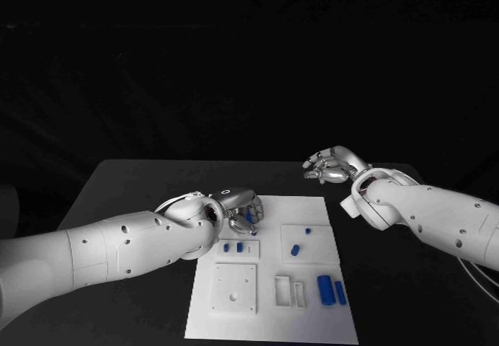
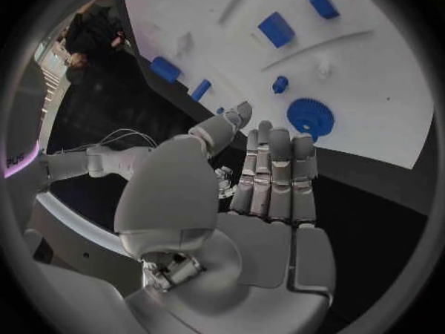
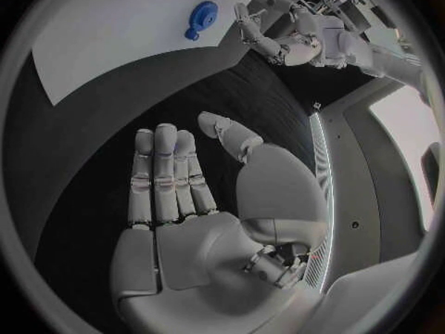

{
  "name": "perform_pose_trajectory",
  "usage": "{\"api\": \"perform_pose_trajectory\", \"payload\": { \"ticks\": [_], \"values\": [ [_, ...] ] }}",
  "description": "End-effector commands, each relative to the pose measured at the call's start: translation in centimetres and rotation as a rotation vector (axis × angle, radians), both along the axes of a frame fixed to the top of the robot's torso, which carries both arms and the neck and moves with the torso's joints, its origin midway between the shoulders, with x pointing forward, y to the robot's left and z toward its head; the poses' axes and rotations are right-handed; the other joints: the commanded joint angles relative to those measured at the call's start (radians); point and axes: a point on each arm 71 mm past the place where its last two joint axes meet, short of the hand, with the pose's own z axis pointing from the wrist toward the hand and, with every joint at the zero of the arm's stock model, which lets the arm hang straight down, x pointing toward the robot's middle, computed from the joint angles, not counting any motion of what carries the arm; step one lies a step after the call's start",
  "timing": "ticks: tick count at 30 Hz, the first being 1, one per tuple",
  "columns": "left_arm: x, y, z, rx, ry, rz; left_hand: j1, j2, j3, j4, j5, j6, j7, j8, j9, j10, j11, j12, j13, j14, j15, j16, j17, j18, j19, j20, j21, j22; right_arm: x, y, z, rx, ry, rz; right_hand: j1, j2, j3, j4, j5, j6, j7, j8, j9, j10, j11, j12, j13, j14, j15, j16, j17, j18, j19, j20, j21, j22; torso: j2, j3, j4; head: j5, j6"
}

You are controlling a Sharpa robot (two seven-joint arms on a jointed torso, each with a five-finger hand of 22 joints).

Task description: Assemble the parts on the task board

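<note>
The white task board point(image 1: 312, 317) is laid flat in the middle of the black bench point(image 1: 135, 180), its long side running away from the robot. Small blue parts are seen on it: two short pieces point(image 1: 233, 247) side by side in a recessed block near the left edge, one peg point(image 1: 296, 250) and a smaller one point(image 1: 308, 231) in the square plate beside it, and two longer cylinders point(image 1: 332, 290) lying parallel near the right edge. A blue gear point(image 2: 310, 116) is seen on the board just beyond the left robot hand's fingertips.

The left robot hand point(image 1: 241, 209) is held over the board's far left area, fingers partly curled together, nothing grasped. The right robot hand point(image 1: 333, 164) is held beyond the board's far right corner, above the bench, fingers bent and part open, holding nothing.
</note>
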Motion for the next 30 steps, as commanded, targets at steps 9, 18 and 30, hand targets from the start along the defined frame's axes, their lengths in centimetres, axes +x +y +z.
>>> {"api": "perform_pose_trajectory", "payload": {
  "ticks": [9,18,30],
  "values": [
    [0.7,-1.7,-1.6,0.073,-0.002,-0.060,0.006,-0.005,-0.006,0.013,-0.005,0.002,0.001,-0.015,-0.007,-0.013,0.016,-0.052,-0.019,0.007,0.014,0.008,-0.002,0.019,0.011,-0.024,0.003,0.005,-0.1,0.5,0.0,-0.001,0.000,0.025,0.011,-0.002,-0.004,-0.003,0.009,-0.001,0.002,-0.004,0.002,-0.002,-0.001,0.006,-0.002,-0.007,0.001,0.005,-0.001,0.014,0.000,0.004,-0.003,0.020,0.000,0.0002,-0.0012,-0.004,-0.002],
    [0.8,-1.3,-2.8,0.087,0.016,-0.048,0.008,-0.004,-0.016,0.016,-0.005,0.008,0.001,-0.020,-0.010,-0.001,0.017,-0.076,-0.026,0.021,0.014,0.036,0.006,0.030,0.027,-0.023,0.019,0.018,-0.1,0.5,0.0,-0.001,0.001,0.027,0.010,-0.002,-0.005,-0.002,0.010,-0.001,0.003,-0.004,0.002,-0.002,-0.001,0.007,-0.002,-0.006,0.001,0.005,-0.001,0.014,0.000,0.005,-0.003,0.020,-0.001,0.0007,0.0010,-0.007,-0.006],
    [1.0,-0.7,-3.1,0.100,0.026,-0.038,0.009,-0.004,-0.021,0.018,-0.005,0.011,0.001,-0.024,-0.013,0.005,0.016,-0.092,-0.029,0.025,0.014,0.061,0.014,0.036,0.036,-0.024,0.033,0.029,-0.1,0.4,0.0,-0.001,0.001,0.025,0.009,-0.001,-0.007,-0.002,0.012,-0.001,0.002,-0.004,0.002,-0.002,-0.001,0.007,-0.002,-0.006,0.001,0.006,-0.002,0.014,0.000,0.005,-0.003,0.020,-0.002,0.0007,0.0028,-0.007,-0.007]
  ]
}}
